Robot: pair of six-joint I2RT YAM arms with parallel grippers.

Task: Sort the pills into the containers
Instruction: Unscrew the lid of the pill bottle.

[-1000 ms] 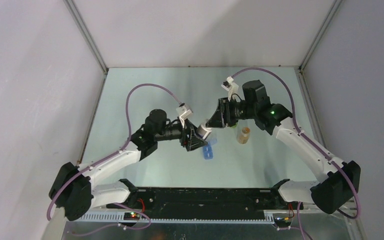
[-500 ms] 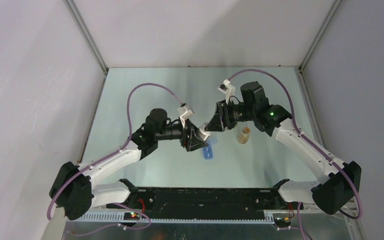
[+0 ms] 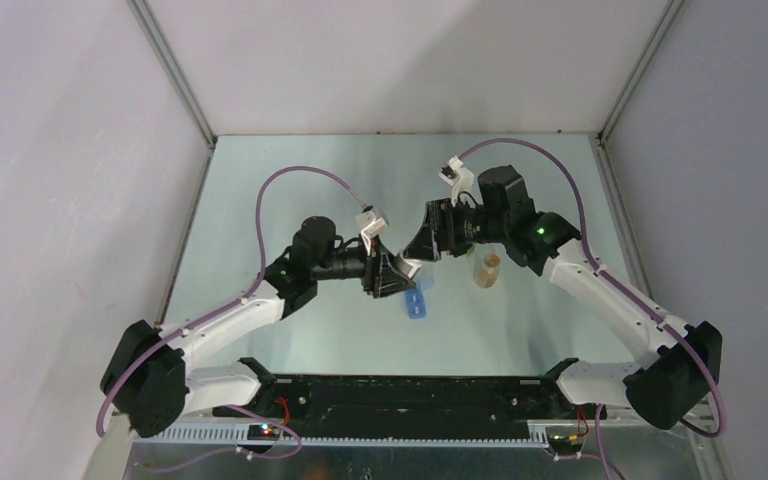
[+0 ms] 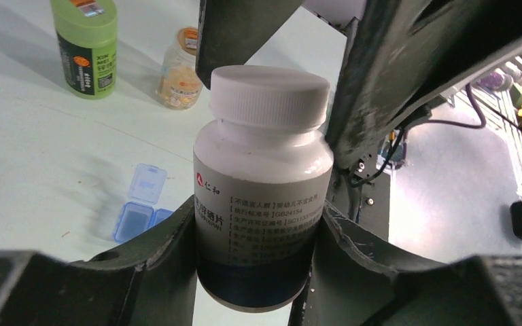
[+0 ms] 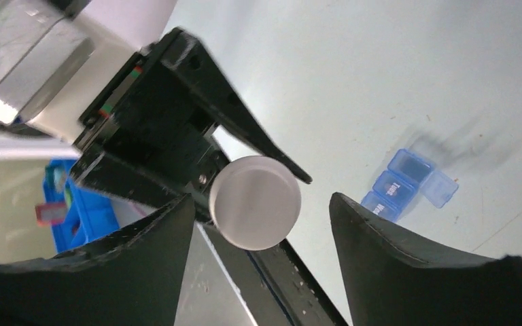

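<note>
A white pill bottle with a white screw cap hangs in the air between the two arms. My left gripper is shut on its lower body, one finger on each side. My right gripper stands open around the cap, with a clear gap on its right side. In the top view the bottle sits between the left gripper and the right gripper. Below them a blue pill organizer lies on the table with one lid open.
A small clear jar of orange pills stands right of the organizer. In the left wrist view a green bottle stands beside that jar. Both arms crowd the table's middle.
The left gripper has closed onto the bottle's body. The right gripper has opened off the cap and moved forward slightly.
</note>
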